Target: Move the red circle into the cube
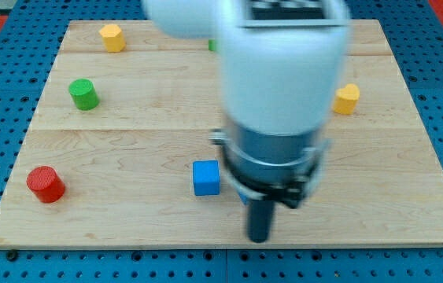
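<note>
The tip (pixel 260 238) of the tool rests on the table (pixel 127 220) near the view's bottom edge, a little to the right of the blue cube (pixel 206 178) and below it, not touching. The tool is a plain rod, so it cannot open and it holds nothing. The red circle (pixel 46 184) stands far at the view's left, well apart from the cube. A green cylinder (pixel 83 94) and two yellow blocks (pixel 112 37) (pixel 346 98) lie farther up.
</note>
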Motion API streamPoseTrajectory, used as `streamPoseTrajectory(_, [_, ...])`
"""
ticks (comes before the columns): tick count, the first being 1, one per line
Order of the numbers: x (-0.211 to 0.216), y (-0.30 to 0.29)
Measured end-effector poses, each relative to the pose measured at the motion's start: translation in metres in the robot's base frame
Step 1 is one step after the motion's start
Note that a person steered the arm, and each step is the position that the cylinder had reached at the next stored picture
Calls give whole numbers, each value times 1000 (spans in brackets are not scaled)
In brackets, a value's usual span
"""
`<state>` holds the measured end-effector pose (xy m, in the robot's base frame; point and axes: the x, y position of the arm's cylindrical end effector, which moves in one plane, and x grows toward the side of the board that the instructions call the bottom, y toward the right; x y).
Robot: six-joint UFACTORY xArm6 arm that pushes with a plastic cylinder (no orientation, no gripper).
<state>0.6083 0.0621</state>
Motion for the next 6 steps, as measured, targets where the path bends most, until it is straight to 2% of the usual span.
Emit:
streamPoseTrajectory(1, [-32, 16])
streamPoseTrajectory(2, [-59, -7])
streamPoseTrajectory(3, [-61, -28])
streamPoseTrajectory(4, [-35, -8])
streamPoseTrajectory(5, [10, -56])
streamPoseTrajectory(6, [-5, -215])
